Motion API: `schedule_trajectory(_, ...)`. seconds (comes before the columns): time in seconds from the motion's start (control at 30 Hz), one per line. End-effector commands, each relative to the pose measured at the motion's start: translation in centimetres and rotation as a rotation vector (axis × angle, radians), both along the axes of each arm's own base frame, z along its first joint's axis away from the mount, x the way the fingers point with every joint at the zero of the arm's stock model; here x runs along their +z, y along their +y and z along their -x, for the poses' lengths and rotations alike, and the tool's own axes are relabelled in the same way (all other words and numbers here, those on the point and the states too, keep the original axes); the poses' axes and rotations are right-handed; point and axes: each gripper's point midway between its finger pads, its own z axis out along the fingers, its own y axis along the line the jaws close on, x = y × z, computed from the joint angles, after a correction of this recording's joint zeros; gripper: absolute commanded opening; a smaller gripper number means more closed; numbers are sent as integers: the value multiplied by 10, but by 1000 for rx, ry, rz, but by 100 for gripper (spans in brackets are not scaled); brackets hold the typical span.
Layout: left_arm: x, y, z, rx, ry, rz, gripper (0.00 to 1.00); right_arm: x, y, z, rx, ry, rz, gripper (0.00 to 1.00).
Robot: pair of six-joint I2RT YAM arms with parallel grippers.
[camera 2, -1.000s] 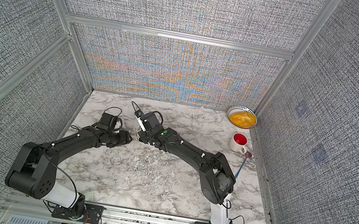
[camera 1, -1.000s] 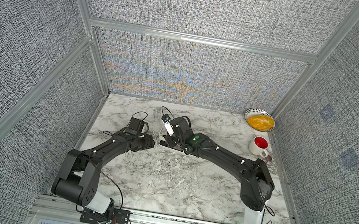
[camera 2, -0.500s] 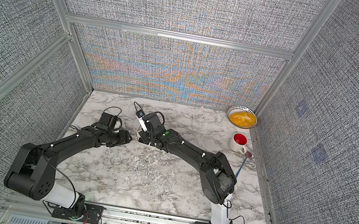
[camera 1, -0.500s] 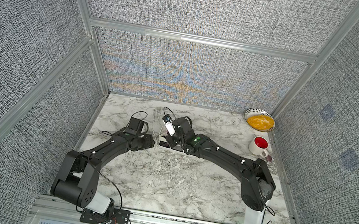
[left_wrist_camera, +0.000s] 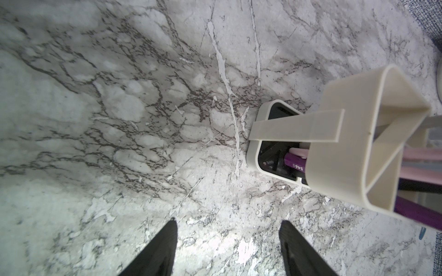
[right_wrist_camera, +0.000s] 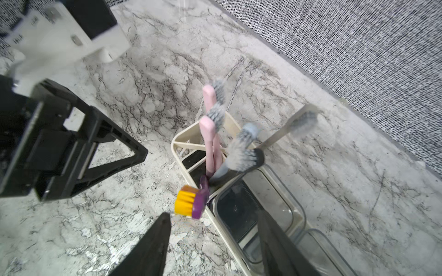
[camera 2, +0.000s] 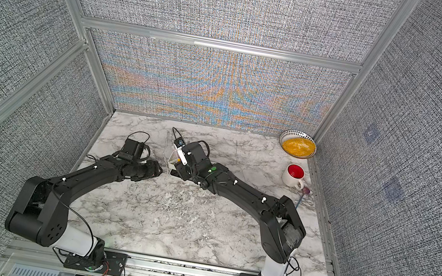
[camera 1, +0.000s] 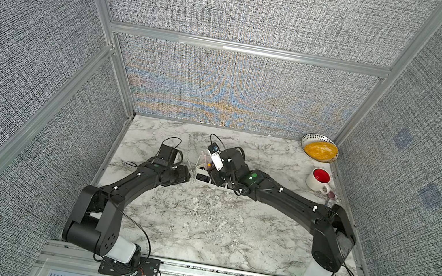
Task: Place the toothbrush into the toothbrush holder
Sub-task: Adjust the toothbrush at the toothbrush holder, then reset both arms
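**Toothbrush** (right_wrist_camera: 191,202) (purple handle, yellow bristles): was found standing in the end section of the toothbrush holder (right_wrist_camera: 177,144), the section crossed by a diagonal bar. The head was up and tilted out over the rim. In the left wrist view the purple handle (left_wrist_camera: 293,163) was seen reaching down to the dark base of that section.

**Right gripper** (right_wrist_camera: 212,214): jaws were observed spread apart, with nothing clamped between them. The yellow bristles lay just beyond the fingertips and were not touched. One finger was positioned over the marble table (camera 1: 200,217), the other over the nearest clear cup (right_wrist_camera: 296,215).

**Other contents:** the same section was shared with two pink toothbrushes (right_wrist_camera: 207,124), a black toothbrush (right_wrist_camera: 251,159) and two greyish ones, all heads up. These heads were blurred in the right wrist view.

**Left gripper** (left_wrist_camera: 228,221): jaws were held wide and empty over bare marble, near the holder's barred end. No contact was seen.

**Top views:** in both, the holder (camera 1: 199,168) (camera 2: 170,163) was largely covered by the right arm's wrist and lay between the two arms' ends. A mug (camera 1: 318,179) with a red inside and a bowl (camera 1: 319,149) of yellow contents were noted near the table's right edge, well apart from the holder.
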Motion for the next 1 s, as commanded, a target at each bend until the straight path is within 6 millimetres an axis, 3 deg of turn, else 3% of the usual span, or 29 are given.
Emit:
schedule_trajectory(0.0, 5, 2, 0, 5, -7, -11, 70, 18, -6, 3, -25, -15, -58, 64)
schedule_trajectory(0.23, 14, 9, -1, 25, -26, -43, 70, 49, -47, 21, -75, -37, -181, 72)
schedule_trajectory(0.33, 27, 20, -3, 57, -88, -87, 70, 59, -88, 20, -170, -90, -239, 79)
schedule_trajectory(0.43, 48, 42, -8, 124, -189, -177, 70, 60, -147, 11, -323, -152, -329, 89)
schedule_trajectory(0.57, 71, 70, -13, 252, -333, -257, 72, 27, -249, -10, -605, -207, -428, 93)
schedule_trajectory(0.7, 76, 84, -18, 198, -444, -408, 98, -23, -328, -28, -847, -163, -349, 97)
schedule_trajectory(0.73, 73, 86, -18, 161, -448, -458, 99, -31, -341, -29, -892, -174, -321, 97)
schedule_trajectory(0.87, 51, 129, -7, 300, -301, -673, 99, -43, -373, -28, -965, -321, -266, 98)
schedule_trajectory(0.97, 60, 116, -16, 244, -414, -603, 99, -40, -385, -33, -972, -375, -228, 98)
